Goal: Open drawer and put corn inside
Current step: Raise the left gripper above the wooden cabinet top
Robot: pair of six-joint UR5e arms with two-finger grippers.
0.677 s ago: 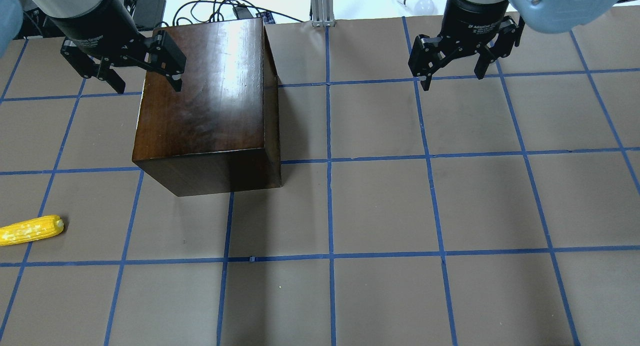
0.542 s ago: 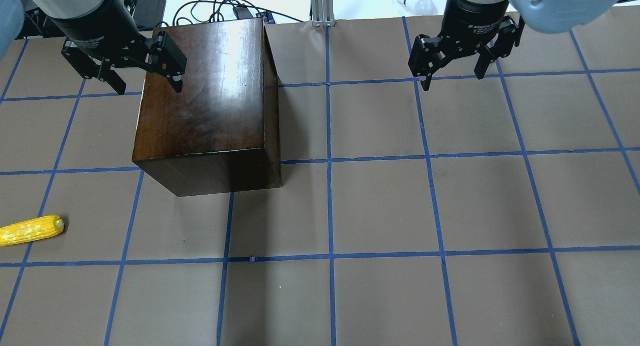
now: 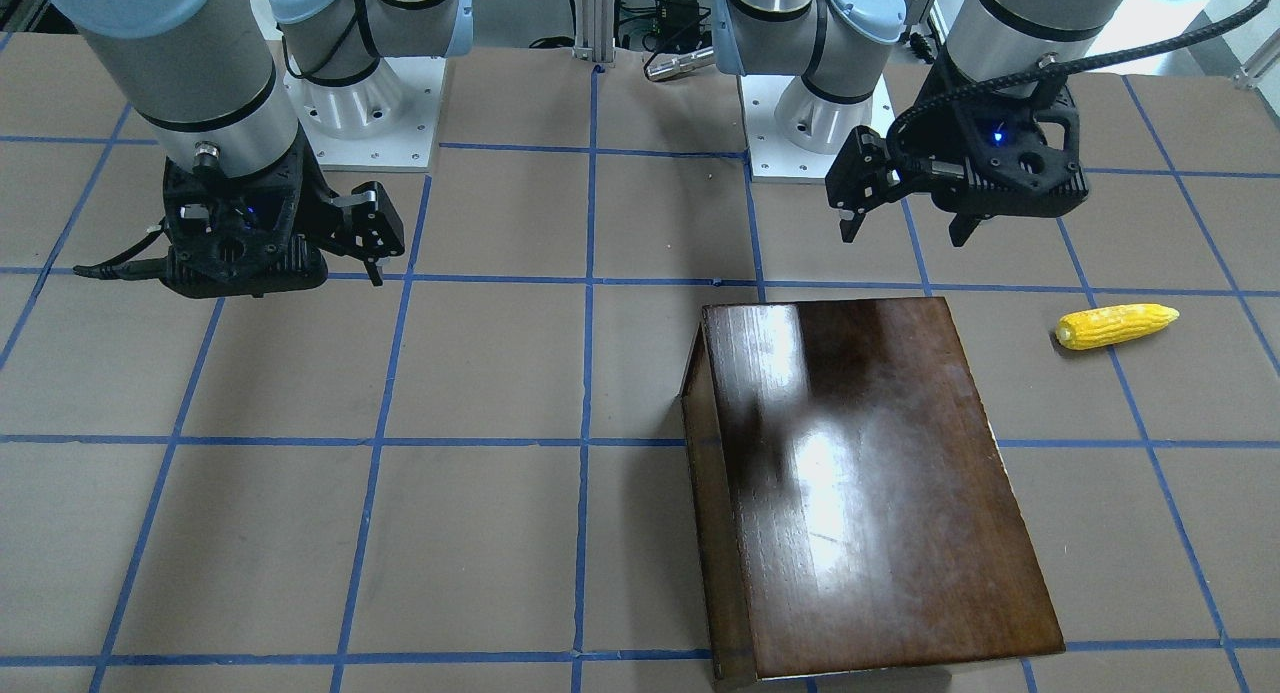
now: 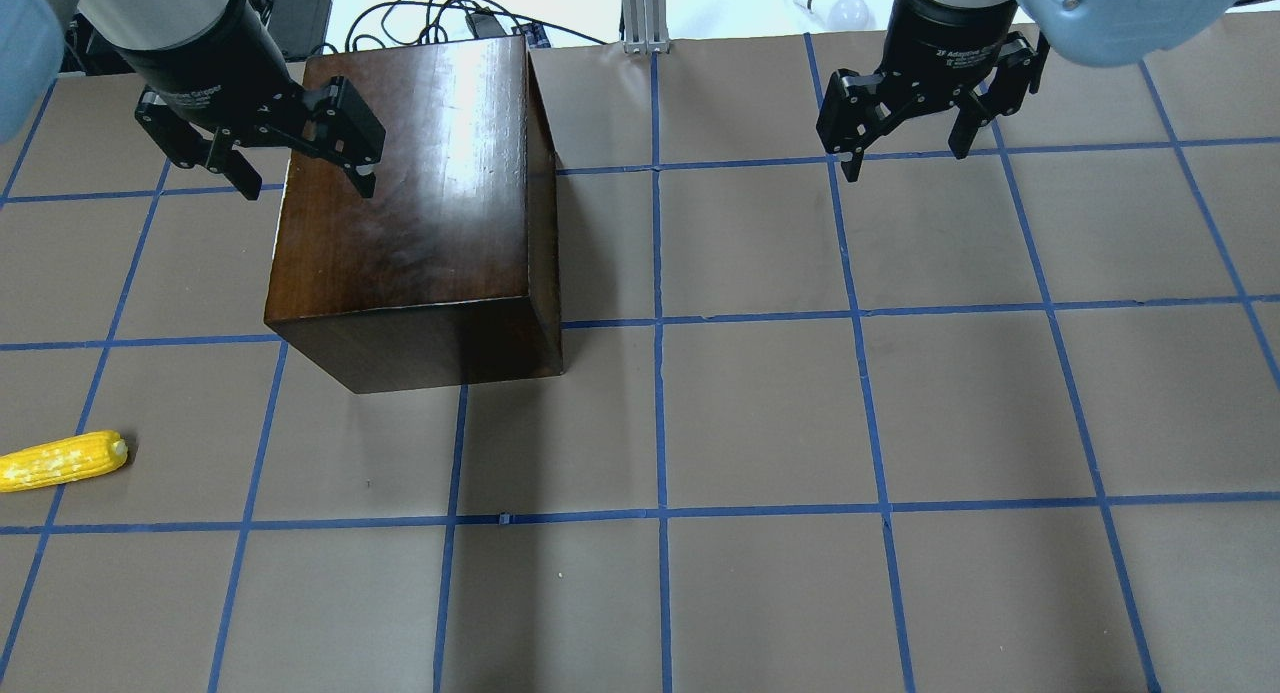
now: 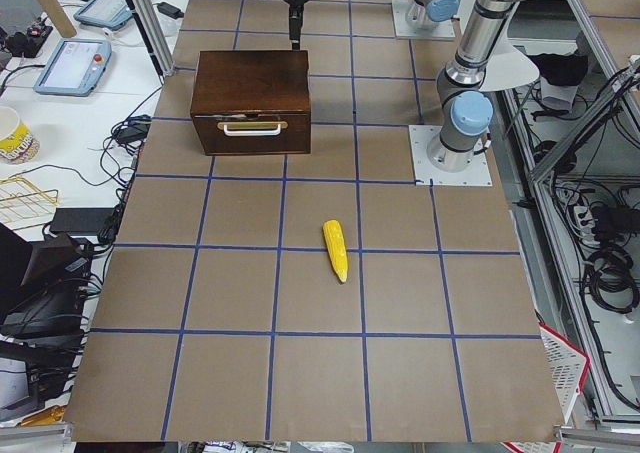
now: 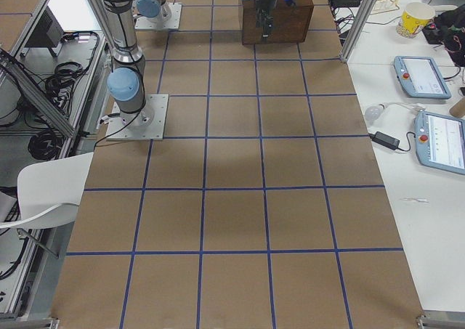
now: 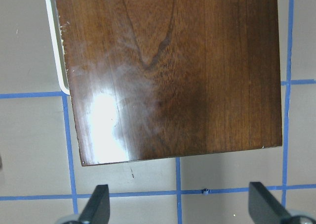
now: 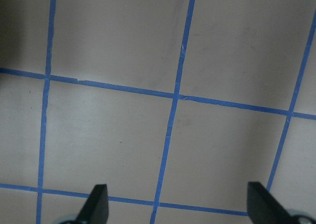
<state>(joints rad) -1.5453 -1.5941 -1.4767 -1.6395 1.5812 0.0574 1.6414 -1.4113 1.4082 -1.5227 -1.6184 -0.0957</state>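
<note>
Well, corn (image 4: 62, 461) yellow, bumpy, tapered

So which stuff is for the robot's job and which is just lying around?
For the job: drawer, cabinet, corn, left end effector, right end effector.
Just lying about: paper cup, handheld screen, light bulb, white chair.
</note>
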